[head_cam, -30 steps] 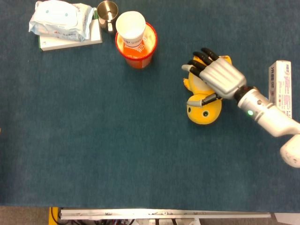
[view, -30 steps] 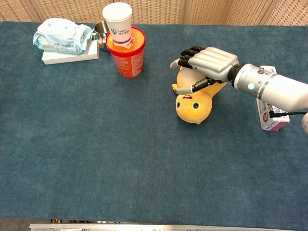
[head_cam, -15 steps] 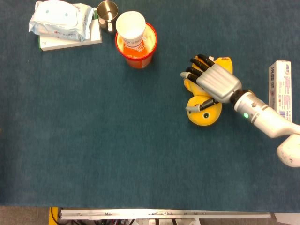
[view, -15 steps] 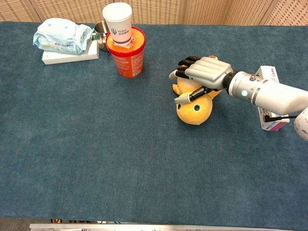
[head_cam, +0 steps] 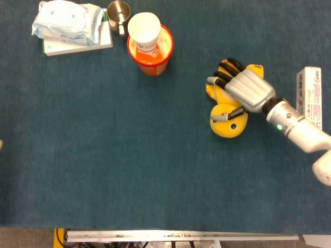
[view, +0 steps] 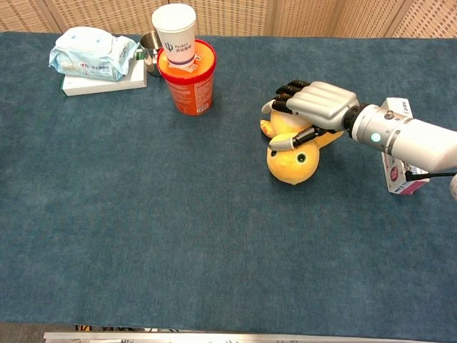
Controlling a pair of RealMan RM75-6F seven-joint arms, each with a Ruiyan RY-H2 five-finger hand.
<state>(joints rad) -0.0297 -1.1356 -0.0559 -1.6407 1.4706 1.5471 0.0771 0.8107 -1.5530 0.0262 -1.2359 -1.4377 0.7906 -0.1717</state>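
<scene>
A yellow plush toy (head_cam: 228, 127) (view: 291, 163) lies on the blue tablecloth right of centre, its head toward the front edge. My right hand (head_cam: 246, 91) (view: 318, 106) lies over the toy's body. The fingers curl over its far left side and the thumb presses against the head. The hand hides most of the toy's body. My left hand shows in neither view.
At the back stands an orange tub (head_cam: 153, 56) (view: 187, 84) with a white paper cup (head_cam: 144, 28) (view: 173, 26) on it. Beside it are a metal cup (head_cam: 118, 12) (view: 148, 44) and a wipes pack (head_cam: 64, 20) (view: 91, 51) on a white box. A pink-white carton (head_cam: 309, 96) (view: 400, 176) lies far right.
My right hand came down onto the plush toy. Hand and toy have since shifted a little to the right.
</scene>
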